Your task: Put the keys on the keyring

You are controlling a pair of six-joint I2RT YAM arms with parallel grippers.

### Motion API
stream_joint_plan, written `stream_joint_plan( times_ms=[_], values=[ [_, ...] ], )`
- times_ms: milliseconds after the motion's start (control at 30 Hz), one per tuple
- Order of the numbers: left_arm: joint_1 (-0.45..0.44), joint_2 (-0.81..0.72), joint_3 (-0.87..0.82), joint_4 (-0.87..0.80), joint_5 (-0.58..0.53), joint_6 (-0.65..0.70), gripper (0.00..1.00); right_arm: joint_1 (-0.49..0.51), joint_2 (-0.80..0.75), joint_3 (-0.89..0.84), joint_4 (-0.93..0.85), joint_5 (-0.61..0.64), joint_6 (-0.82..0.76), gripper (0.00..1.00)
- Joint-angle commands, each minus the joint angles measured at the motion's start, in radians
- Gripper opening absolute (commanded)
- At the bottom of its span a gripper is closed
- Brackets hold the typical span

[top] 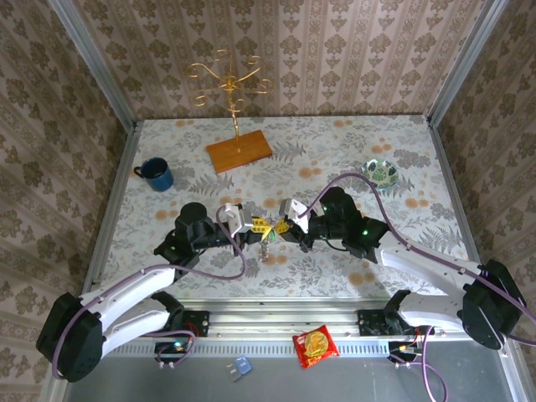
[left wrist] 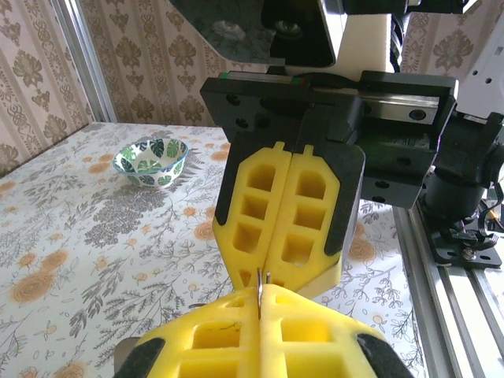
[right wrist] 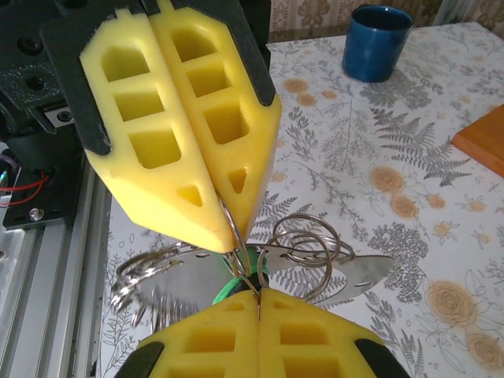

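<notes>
My two grippers meet tip to tip above the middle of the table. The left gripper [top: 255,224] [left wrist: 260,298] is shut on a thin wire of the keyring [left wrist: 259,285]. Facing it, the right gripper [top: 286,226] [right wrist: 258,299] is shut on the same wire loop [right wrist: 234,230], which runs up into the left gripper's yellow fingertips [right wrist: 206,206]. Below the pinch hang the keys [top: 266,248]: a green key head [right wrist: 234,281], silvery blades [right wrist: 161,277] and several small split rings [right wrist: 319,248], all off the table.
A gold hook stand on a wooden base [top: 239,151] stands at the back. A blue mug [top: 156,174] [right wrist: 376,31] is back left, a leaf-patterned bowl [top: 381,172] [left wrist: 150,161] back right. A red snack packet [top: 316,345] lies beyond the front rail.
</notes>
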Motion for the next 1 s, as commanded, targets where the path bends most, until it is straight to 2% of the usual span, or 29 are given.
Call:
stream_joint_plan(
  times_ms=[0,133,200,300,400,767,867,967],
  values=[
    [-0.008,0.006,0.005,0.083,0.047,-0.029,0.00,0.015,0.023,0.046,-0.030,-0.050,-0.003,0.00],
    [-0.008,0.014,0.003,0.085,0.055,-0.029,0.00,0.019,0.012,0.046,-0.035,-0.032,0.001,0.00],
    [-0.008,0.012,-0.003,0.087,0.051,-0.026,0.00,0.019,-0.009,0.034,-0.030,-0.001,0.003,0.11],
    [-0.008,0.013,-0.009,0.093,0.053,-0.030,0.00,0.016,-0.047,0.000,-0.003,0.033,0.006,0.22],
    [-0.008,0.024,-0.010,0.110,0.068,-0.041,0.00,0.017,-0.073,-0.025,0.027,0.040,0.024,0.24],
    [-0.008,0.089,-0.015,0.243,0.121,-0.119,0.00,0.017,-0.057,-0.052,0.128,0.013,0.096,0.22],
    [-0.008,0.094,-0.015,0.250,0.125,-0.123,0.00,0.017,-0.055,-0.061,0.160,0.005,0.110,0.18],
    [-0.008,0.095,-0.017,0.251,0.120,-0.123,0.00,0.016,-0.050,-0.062,0.176,-0.009,0.120,0.07]
  ],
)
